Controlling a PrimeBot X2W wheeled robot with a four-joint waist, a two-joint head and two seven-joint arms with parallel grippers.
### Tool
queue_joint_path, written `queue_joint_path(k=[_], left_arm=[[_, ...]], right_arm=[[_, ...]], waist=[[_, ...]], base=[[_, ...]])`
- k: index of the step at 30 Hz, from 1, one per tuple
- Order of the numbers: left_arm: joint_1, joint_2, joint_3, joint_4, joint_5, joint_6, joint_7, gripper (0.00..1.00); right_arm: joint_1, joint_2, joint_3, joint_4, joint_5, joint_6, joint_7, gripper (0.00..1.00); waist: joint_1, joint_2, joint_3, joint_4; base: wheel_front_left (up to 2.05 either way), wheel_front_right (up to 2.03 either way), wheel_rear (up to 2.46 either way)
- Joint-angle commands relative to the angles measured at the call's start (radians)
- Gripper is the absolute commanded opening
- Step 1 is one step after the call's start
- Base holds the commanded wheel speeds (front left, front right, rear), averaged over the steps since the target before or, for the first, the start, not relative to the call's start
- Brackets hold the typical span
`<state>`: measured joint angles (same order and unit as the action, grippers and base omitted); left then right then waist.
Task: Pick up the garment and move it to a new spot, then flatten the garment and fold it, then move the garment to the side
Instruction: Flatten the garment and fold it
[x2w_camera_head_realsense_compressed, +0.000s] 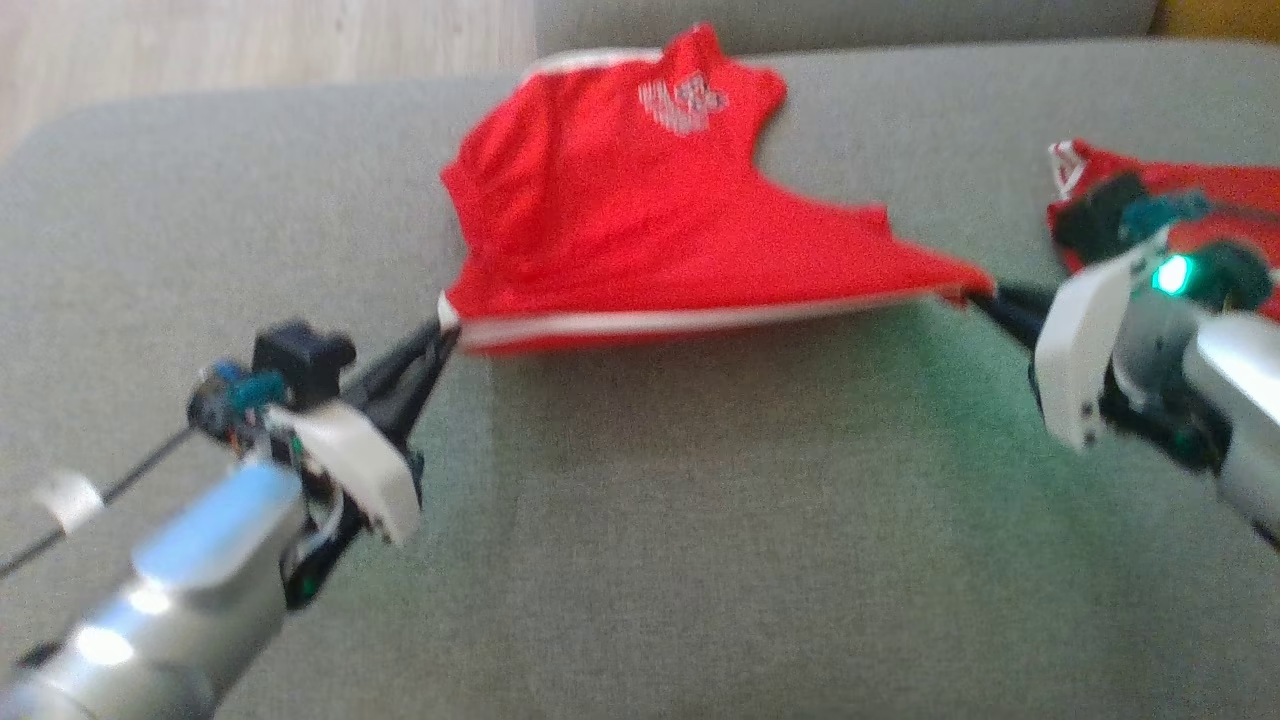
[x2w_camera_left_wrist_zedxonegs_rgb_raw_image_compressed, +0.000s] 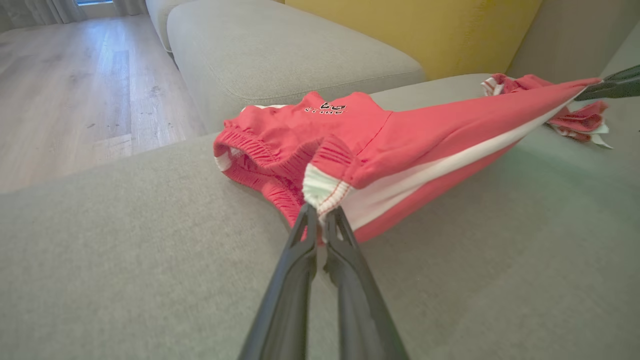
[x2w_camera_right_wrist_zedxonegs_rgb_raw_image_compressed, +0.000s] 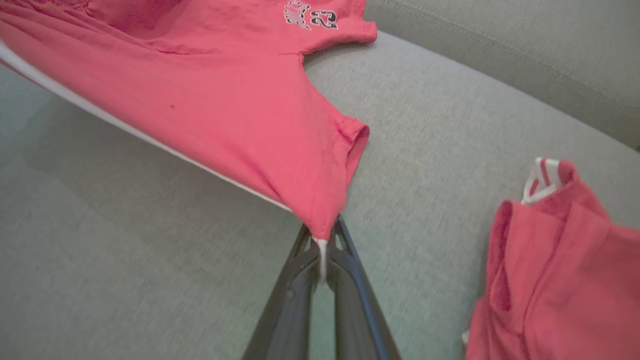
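1. The garment (x2w_camera_head_realsense_compressed: 640, 230) (red shorts, I think) is on the grey sofa (x2w_camera_head_realsense_compressed: 700, 560), near the back of the seat. Its far part lies on the seat. Its near edge, the one w/ the white stripe (x2w_camera_head_realsense_compressed: 700, 322), is lifted off the seat.
2. The left hand (x2w_camera_head_realsense_compressed: 445, 335) is pinched tight on the corner at the stretchy waist end. The right hand (x2w_camera_head_realsense_compressed: 985, 298) is pinched tight on the other corner of that edge, at the leg end. The stripe edge is pulled almost straight between them.
3. My guess at the step: carry it to a new spot & lay it flat. It is not folded yet.
4. To do it well, both hands should go the same way at the same speed, so the edge is tight the whole time. If one hand goes faster, the cloth may bunch or slip out.
5. Go low over the open seat in front. Then the back part can drag along & smooth out by itself.
6. Watch the waist end. In the left wrist view it looks bunched and rolled under, so it prob. needs more pulling.
7. Another red cloth (x2w_camera_head_realsense_compressed: 1220, 190) lies just beside the right hand. Don't catch it.
8. Let go only when the stripe edge lies flat on the seat.
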<state>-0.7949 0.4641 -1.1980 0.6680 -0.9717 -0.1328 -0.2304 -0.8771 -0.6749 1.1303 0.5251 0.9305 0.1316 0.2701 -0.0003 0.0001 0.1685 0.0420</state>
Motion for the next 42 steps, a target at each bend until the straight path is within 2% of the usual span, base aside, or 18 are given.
queue_joint_path(k=[1, 6, 14, 17, 20, 28, 33, 42], left_arm=[[-0.007, 0.057, 0.034, -0.011, -0.014, 0.004, -0.012, 0.0], [0.11, 0.086, 0.039, -0.096, -0.038, 0.044, -0.021, 0.0], [0.268, 0.165, 0.022, -0.366, -0.054, 0.161, -0.015, 0.0], [0.284, 0.188, 0.01, -0.443, -0.039, 0.2, 0.002, 0.0], [0.252, 0.2, 0.026, -0.494, -0.025, 0.232, 0.008, 0.0], [0.138, 0.187, 0.061, -0.481, -0.004, 0.232, 0.032, 0.0], [0.079, 0.162, 0.076, -0.438, -0.003, 0.217, 0.043, 0.0], [-0.064, 0.054, 0.072, -0.279, 0.009, 0.136, 0.078, 0.0]], right_arm=[[0.026, -0.057, 0.001, -0.023, 0.022, -0.001, 0.009, 0.0], [0.097, -0.147, 0.074, -0.122, 0.048, -0.001, 0.024, 0.0], [0.225, -0.297, 0.081, -0.274, 0.105, -0.001, 0.035, 0.0], [0.242, -0.321, 0.06, -0.294, 0.096, -0.001, 0.031, 0.0], [0.223, -0.315, 0.006, -0.294, 0.064, -0.001, 0.028, 0.0], [0.098, -0.25, -0.108, -0.261, 0.003, -0.001, 0.067, 0.0], [0.012, -0.206, -0.131, -0.235, -0.033, -0.001, 0.107, 0.0], [-0.185, -0.166, -0.107, -0.153, -0.065, -0.001, 0.213, 0.0]], waist=[[0.0003, -0.0001, -0.067, 0.002], [0.0003, -0.0001, -0.138, -0.012], [0.0003, -0.0001, -0.182, -0.012], [0.0003, -0.0001, -0.176, -0.003], [0.0003, -0.0001, -0.148, 0.016], [0.0003, -0.0001, -0.038, 0.071], [0.0003, -0.0001, 0.02, 0.106], [0.0003, -0.0001, 0.153, 0.198]], base=[[0.0, 0.0, 0.0], [0.0, 0.0, 0.0], [0.0, 0.0, 0.0], [0.0, 0.0, 0.0], [0.0, 0.0, 0.0], [0.0, 0.0, 0.0], [0.0, 0.0, 0.0], [0.0, 0.0, 0.0]])
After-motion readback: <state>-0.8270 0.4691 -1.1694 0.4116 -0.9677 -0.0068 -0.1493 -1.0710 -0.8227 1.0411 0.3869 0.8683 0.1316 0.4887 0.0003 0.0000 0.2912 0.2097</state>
